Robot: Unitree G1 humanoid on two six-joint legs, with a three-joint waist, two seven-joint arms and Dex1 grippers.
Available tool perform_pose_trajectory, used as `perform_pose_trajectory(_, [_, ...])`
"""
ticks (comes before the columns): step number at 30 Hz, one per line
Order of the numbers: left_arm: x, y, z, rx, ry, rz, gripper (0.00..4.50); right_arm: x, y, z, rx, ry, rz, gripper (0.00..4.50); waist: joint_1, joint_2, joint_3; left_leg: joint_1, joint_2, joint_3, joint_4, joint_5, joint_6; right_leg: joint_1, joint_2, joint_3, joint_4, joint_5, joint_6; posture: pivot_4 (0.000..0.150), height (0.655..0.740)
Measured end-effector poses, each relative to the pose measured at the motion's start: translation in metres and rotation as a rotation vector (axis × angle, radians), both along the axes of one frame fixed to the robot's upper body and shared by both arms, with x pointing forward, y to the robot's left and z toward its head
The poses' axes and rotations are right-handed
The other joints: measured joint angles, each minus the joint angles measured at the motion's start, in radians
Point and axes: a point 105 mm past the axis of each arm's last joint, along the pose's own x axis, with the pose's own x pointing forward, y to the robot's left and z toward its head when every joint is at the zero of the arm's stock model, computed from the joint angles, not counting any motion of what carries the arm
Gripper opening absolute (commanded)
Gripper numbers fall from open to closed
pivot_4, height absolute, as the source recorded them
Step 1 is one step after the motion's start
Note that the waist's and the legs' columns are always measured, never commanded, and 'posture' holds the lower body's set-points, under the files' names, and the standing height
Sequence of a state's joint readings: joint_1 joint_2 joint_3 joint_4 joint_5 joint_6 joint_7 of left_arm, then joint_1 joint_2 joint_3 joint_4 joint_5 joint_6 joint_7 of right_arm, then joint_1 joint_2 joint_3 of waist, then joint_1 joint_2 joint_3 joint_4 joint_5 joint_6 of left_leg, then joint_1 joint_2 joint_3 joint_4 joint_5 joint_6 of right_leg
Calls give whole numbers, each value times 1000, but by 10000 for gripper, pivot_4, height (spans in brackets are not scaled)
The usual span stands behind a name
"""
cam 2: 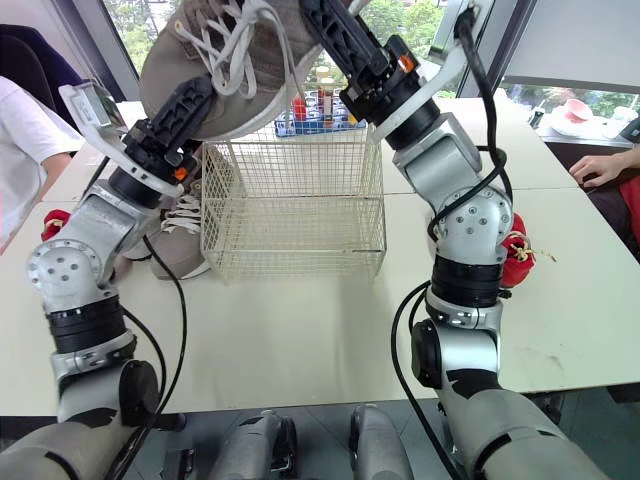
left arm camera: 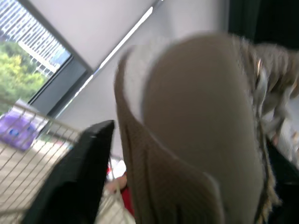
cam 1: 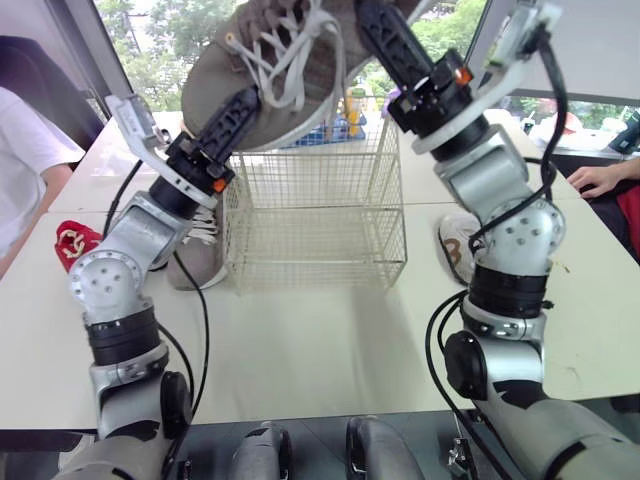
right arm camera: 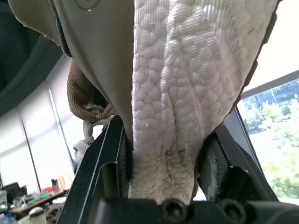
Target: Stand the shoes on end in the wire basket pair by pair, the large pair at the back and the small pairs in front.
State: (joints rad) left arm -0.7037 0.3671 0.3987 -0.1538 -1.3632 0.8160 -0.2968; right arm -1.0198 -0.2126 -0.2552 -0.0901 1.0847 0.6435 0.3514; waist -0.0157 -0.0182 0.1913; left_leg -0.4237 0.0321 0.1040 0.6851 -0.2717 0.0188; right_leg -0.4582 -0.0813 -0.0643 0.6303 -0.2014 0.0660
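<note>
A large tan shoe (cam 1: 290,110) is held in the air above the wire basket (cam 1: 315,220), which stands about midway across the tabletop (cam 1: 320,340) and is seen to hold no shoe yet. The shoe is carried by the right hand alone. The left hand (cam 1: 240,112) is spread wide around the shoe's left end and is letting go of it. The right hand (right arm camera: 166,130) is clamped narrowly on the white textured sole at the other end, so that the sole is pinched between its fingers.

A second large shoe (cam 1: 195,255) lies just beside the basket's left wall. A small white shoe (cam 1: 455,245) lies to the right of the basket, and a small red shoe (cam 1: 75,243) is seen near the tabletop's left edge.

The shoe is judged to be light but bulky. Its upper is soft and likely to collapse under pressure, and its loose laces could snag on the wire. The sole is judged stiffer and rough enough to resist slipping, so it is the surer place to be gripped while the shoe is tipped on end and lowered to the back of the basket.
</note>
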Motion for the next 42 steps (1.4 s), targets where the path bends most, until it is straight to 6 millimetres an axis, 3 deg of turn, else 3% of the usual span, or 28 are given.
perform_pose_trajectory(3, [-9, 5, -1, 137, -25, 82, 44575, 4, -7, 16, 14, -26, -9, 15789, -1, 0, 0, 0, 0, 0, -1, 0, 0, -1, 0, 0, 0, 0, 0, 1500, 7400])
perform_pose_trajectory(6, [-12, 10, -15, 255, -4, 141, 44575, 7, -11, 34, 11, -79, -2, 15789, -1, 1, 0, 0, 0, 1, -1, 0, 0, -1, 0, 0, 0, 0, 0, 1500, 7400])
perform_pose_trajectory(10, [-19, 24, -32, 417, 18, 242, 44575, 11, -40, 64, -59, -210, -90, 15789, 6, 1, 1, -2, 0, 0, -1, -1, 1, -1, 0, 0, -2, 0, 0, 1500, 7400])
perform_pose_trajectory(13, [-32, 26, -36, 582, -45, 342, 44575, 25, -58, 74, -225, -303, -196, 15789, 1, 1, 1, -1, -1, 3, -1, -2, 3, -1, 0, 2, -4, 0, 0, 1500, 7400])
perform_pose_trajectory(16, [-47, 18, -41, 665, -91, 374, 44575, 42, -66, 62, -395, -334, -247, 15789, -4, 1, 1, -1, 0, 4, -2, -2, 3, -1, 0, 3, -5, 0, 0, 1500, 7400])
perform_pose_trajectory(21, [-65, 7, -53, 697, -82, 343, 44575, 69, -61, 14, -654, -285, -208, 15789, -2, 2, 2, -1, 0, 3, -2, -1, 1, -4, 0, 3, -2, 0, -1, 1500, 7400])
perform_pose_trajectory(23, [-66, 9, -56, 698, -66, 348, 44575, 73, -61, 2, -710, -269, -188, 15789, 2, 3, 2, -1, 0, 3, -2, 0, 0, -4, 0, 3, -2, 0, -1, 1500, 7400])
perform_pose_trajectory(28, [-65, 11, -58, 695, -58, 355, 44575, 72, -57, -4, -822, -336, -169, 15789, 3, 3, 2, -1, 0, 3, -2, 1, -3, -2, 0, 3, -3, 0, -1, 1500, 7400])
perform_pose_trajectory(35, [-61, 14, -59, 704, -56, 378, 44575, 82, -48, -36, -892, -252, -95, 15789, 1, 3, 2, -1, 0, 3, -2, 3, -5, -3, 0, 2, -2, 0, -1, 1500, 7400])
perform_pose_trajectory(40, [-59, 15, -61, 712, -52, 387, 45000, 89, -45, -48, -919, -220, -117, 40583, 2, 3, 2, -1, 0, 3, -2, 3, -6, -3, 0, 2, -2, 0, -1, 1500, 7400])
perform_pose_trajectory(41, [-58, 17, -61, 715, -49, 391, 45000, 90, -46, -47, -916, -220, -132, 44534, 2, 3, 2, -1, 0, 3, -2, 3, -6, -3, 0, 2, -2, 0, -1, 1500, 7400])
perform_pose_trajectory(42, [-57, 17, -62, 716, -46, 393, 45000, 91, -47, -47, -915, -221, -145, 44534, 2, 3, 2, -1, 0, 3, -2, 3, -6, -2, 0, 2, -2, 0, -1, 1500, 7400])
